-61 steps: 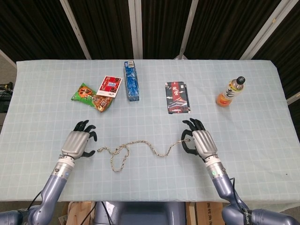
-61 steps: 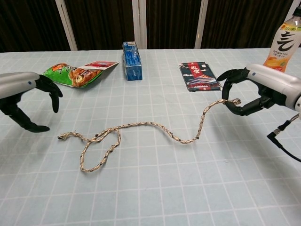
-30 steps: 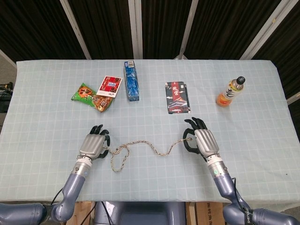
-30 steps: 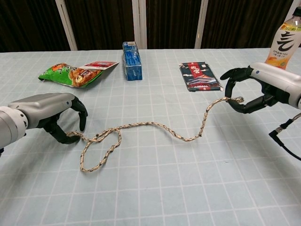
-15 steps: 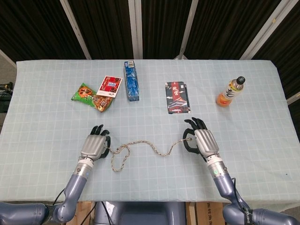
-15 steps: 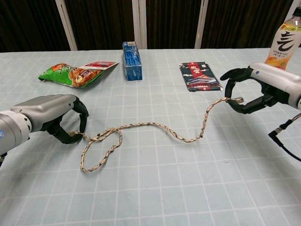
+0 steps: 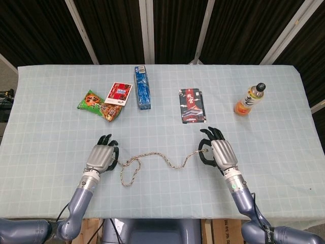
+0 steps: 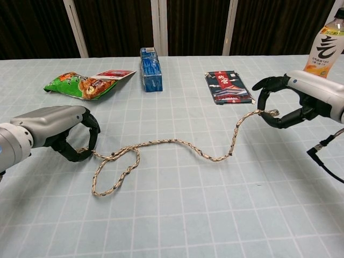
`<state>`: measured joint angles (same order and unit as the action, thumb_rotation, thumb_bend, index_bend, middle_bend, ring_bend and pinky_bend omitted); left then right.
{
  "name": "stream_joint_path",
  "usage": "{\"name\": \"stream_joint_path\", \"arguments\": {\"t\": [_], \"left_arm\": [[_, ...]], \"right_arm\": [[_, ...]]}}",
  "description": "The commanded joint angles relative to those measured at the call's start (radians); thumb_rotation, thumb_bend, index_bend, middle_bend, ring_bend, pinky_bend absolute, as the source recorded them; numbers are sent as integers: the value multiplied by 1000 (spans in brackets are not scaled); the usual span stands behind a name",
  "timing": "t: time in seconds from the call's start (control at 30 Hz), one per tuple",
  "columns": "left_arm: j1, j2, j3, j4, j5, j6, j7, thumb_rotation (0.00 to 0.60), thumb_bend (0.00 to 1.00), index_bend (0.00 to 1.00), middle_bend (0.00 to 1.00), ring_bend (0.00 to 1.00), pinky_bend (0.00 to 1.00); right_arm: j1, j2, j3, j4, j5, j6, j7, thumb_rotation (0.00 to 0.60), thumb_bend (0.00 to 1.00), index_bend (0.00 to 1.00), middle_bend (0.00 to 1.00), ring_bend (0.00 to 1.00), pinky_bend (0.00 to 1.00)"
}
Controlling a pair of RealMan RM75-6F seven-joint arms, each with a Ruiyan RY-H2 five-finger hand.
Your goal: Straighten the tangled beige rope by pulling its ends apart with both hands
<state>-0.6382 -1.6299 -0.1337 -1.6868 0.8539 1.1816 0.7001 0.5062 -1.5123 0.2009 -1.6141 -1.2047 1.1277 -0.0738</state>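
The beige rope (image 7: 162, 158) (image 8: 177, 144) lies across the near middle of the table, with a crossed loop (image 8: 114, 171) towards its left end. My left hand (image 7: 101, 155) (image 8: 59, 133) sits at that left end, its thumb and fingers curled round the rope tip where it meets the cloth. My right hand (image 7: 219, 152) (image 8: 301, 99) pinches the right end between thumb and finger. That end is raised a little above the table, and the rope sags from it down to the cloth.
Along the far side stand a green snack bag (image 7: 93, 101), a red packet (image 7: 120, 93), a blue box (image 7: 142, 87), a dark printed packet (image 7: 192, 105) and an orange drink bottle (image 7: 250, 100). A black cable (image 8: 322, 155) hangs by my right wrist.
My left hand moved right to the rope's left end and closed its fingers round it. The right hand kept its pinch and barely shifted.
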Motion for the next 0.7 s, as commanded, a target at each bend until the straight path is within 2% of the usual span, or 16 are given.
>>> {"name": "stream_joint_path", "arguments": {"t": [0.03,0.33,0.5,0.7], "left_arm": [[-1,8,-2,-2,9,5,-3,600,578,620,244,17,0],[-6,76,-51,-66,33,32,-33,600,582,627,247,17,0],[4,147,-75,-118,59,56,-60,600,582,632,251,17,0],[39,256,-81,-173,89,76,-114,600,586,635,255,17,0]], "right_arm": [[0,3,3,-2,1,1,0,600,505,605,184,0,0],[-5,41,26,-14,15,11,8,600,506,606,188,0,0],[-17,77,34,-18,20,20,16,600,508,608,187,0,0],[-38,126,39,-26,27,32,37,600,507,608,188,0,0]]}}
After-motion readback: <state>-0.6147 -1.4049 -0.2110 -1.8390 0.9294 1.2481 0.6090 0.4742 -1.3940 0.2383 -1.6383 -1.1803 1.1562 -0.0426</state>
